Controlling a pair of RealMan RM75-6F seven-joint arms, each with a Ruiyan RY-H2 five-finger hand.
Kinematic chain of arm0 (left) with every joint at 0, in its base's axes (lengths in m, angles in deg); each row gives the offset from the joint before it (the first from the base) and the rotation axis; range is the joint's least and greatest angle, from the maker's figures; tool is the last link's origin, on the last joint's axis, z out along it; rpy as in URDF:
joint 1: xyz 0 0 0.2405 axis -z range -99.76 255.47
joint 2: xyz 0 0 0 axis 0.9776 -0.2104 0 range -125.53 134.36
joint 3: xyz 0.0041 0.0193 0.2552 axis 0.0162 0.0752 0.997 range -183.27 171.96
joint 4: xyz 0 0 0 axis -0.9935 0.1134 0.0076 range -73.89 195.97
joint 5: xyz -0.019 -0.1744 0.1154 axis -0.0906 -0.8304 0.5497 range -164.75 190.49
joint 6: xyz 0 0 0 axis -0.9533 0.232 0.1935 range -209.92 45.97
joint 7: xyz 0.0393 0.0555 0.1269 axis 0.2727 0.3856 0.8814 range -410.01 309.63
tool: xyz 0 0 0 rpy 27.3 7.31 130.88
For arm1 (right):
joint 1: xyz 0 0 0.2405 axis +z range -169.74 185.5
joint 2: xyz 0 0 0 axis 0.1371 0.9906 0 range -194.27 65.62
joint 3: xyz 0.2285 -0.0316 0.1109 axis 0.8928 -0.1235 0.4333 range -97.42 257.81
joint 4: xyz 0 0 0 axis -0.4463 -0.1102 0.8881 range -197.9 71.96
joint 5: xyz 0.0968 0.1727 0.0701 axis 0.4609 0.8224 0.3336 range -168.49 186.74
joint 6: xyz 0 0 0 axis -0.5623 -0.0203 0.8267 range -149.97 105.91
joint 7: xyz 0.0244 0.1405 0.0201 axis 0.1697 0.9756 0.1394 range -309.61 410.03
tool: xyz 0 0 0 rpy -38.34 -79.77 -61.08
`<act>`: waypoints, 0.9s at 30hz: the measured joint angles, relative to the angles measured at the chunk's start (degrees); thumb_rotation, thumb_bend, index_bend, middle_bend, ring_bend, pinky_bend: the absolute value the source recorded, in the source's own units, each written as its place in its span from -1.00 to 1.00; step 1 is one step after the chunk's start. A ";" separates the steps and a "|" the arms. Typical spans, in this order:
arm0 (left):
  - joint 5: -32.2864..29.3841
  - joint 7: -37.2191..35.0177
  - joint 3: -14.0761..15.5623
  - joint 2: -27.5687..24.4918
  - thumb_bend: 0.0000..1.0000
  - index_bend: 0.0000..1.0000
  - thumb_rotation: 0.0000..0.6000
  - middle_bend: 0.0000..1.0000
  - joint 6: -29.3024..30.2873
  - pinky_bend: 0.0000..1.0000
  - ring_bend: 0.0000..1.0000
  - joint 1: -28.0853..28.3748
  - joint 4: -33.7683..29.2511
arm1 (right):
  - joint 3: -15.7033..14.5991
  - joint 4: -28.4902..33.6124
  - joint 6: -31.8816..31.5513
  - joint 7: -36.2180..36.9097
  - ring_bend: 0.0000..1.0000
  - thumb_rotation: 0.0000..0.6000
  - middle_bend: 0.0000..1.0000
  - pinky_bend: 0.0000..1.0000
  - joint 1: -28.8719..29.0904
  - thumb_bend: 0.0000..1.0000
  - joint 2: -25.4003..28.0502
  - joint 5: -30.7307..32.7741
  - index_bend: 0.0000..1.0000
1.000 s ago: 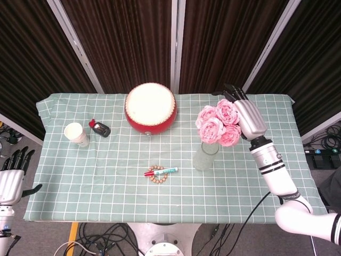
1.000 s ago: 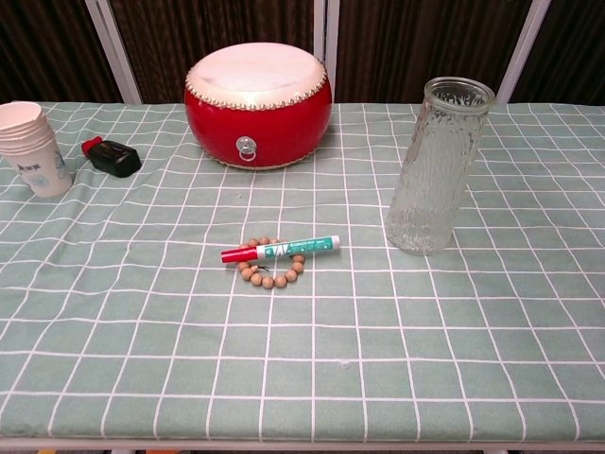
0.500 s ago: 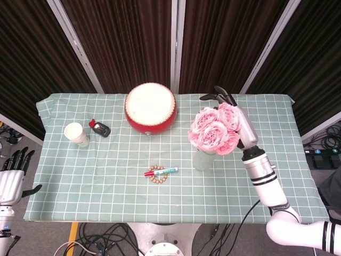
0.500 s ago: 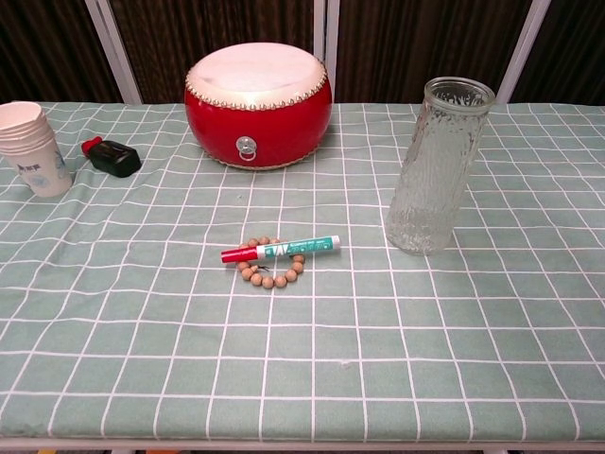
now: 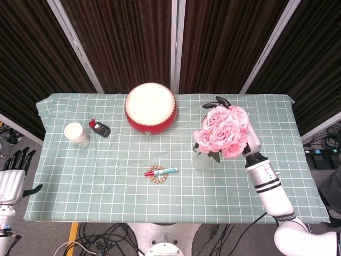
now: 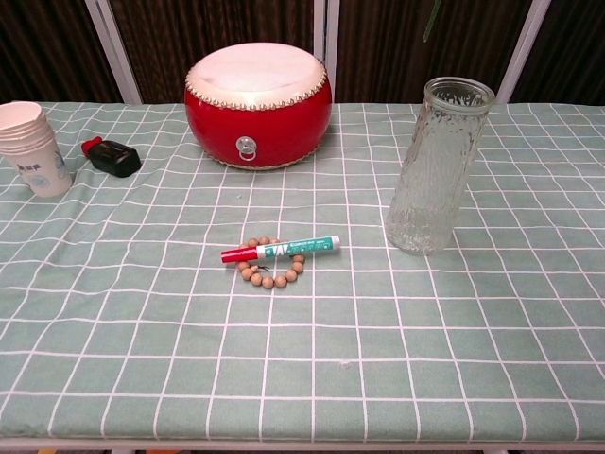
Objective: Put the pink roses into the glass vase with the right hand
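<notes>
We take the glass vase [image 6: 438, 166] as our landmark: it stands upright on the green checked tablecloth [image 5: 106, 160], and in the chest view we see nothing inside it, with only a thin green stem tip [image 6: 432, 19] showing at the top edge of the frame above its mouth. In the head view the pink roses [image 5: 224, 132] hang directly over the vase, their blooms hiding most of it, and we cannot tell from that view whether any stem has reached the rim. Our right hand [image 5: 248, 136] sits just right of the vase, behind the blooms; it grasps the bunch, with dark fingertips [image 5: 219, 100] poking out above the flowers, though the roses cover most of the hand and we cannot see how tightly the fingers wrap. Our left hand [image 5: 11, 173] is far left of the vase, off the table's edge, holding nothing, with its fingers spread apart. Left of the vase lie a marker pen [image 6: 281, 250] across a ring of wooden beads [image 6: 268, 264]; further back and left stands a red drum [image 6: 258, 94], and far to the left a small black bottle [image 6: 113, 156] and a stack of paper cups [image 6: 31, 148].
</notes>
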 measured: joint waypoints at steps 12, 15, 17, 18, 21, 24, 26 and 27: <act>-0.01 -0.65 -0.17 -0.12 -1.00 -0.83 1.00 -1.00 -0.03 -0.68 -1.00 0.13 0.12 | 0.83 4.71 -1.63 -4.76 -1.00 1.00 -0.49 -1.00 0.89 -0.66 2.38 11.00 0.56; 0.13 -0.67 -0.18 -0.13 -1.00 -0.83 1.00 -1.00 -0.08 -0.68 -1.00 0.25 0.05 | 1.06 6.35 -2.22 -5.74 -1.00 1.00 -0.49 -1.00 1.21 -0.66 2.97 12.80 0.56; 0.27 -0.64 -0.18 -0.17 -1.00 -0.83 1.00 -1.00 -0.03 -0.68 -1.00 0.32 -0.10 | 1.20 7.43 -2.79 -6.35 -1.00 1.00 -0.49 -1.00 1.32 -0.66 3.36 13.91 0.56; 0.32 -0.63 -0.19 -0.21 -1.00 -0.83 1.00 -1.00 -0.01 -0.68 -1.00 0.35 -0.16 | 1.22 7.86 -3.13 -6.74 -1.00 1.00 -0.49 -1.00 1.36 -0.66 3.51 14.18 0.56; 0.44 -0.59 -0.22 -0.30 -1.00 -0.83 1.00 -1.00 0.13 -0.68 -1.00 0.40 -0.38 | 1.19 9.19 -4.68 -7.73 -1.00 1.00 -0.49 -1.00 1.28 -0.66 3.81 14.78 0.56; 0.57 -0.59 -0.20 -0.30 -1.00 -0.83 1.00 -1.00 0.32 -0.68 -1.00 0.37 -0.47 | 0.71 9.69 -5.79 -8.24 -1.00 1.00 -0.49 -1.00 0.84 -0.65 3.79 15.35 0.56; 0.54 -0.62 -0.14 -0.23 -1.00 -0.83 1.00 -1.00 0.25 -0.68 -1.00 0.35 -0.40 | 0.27 9.65 -6.10 -8.21 -1.00 1.00 -0.49 -1.00 0.39 -0.65 3.68 15.52 0.56; 0.51 -0.64 -0.11 -0.20 -1.00 -0.83 1.00 -1.00 0.19 -0.68 -1.00 0.34 -0.33 | 0.16 9.46 -6.05 -8.02 -1.00 1.00 -0.49 -1.00 0.26 -0.65 3.62 15.62 0.56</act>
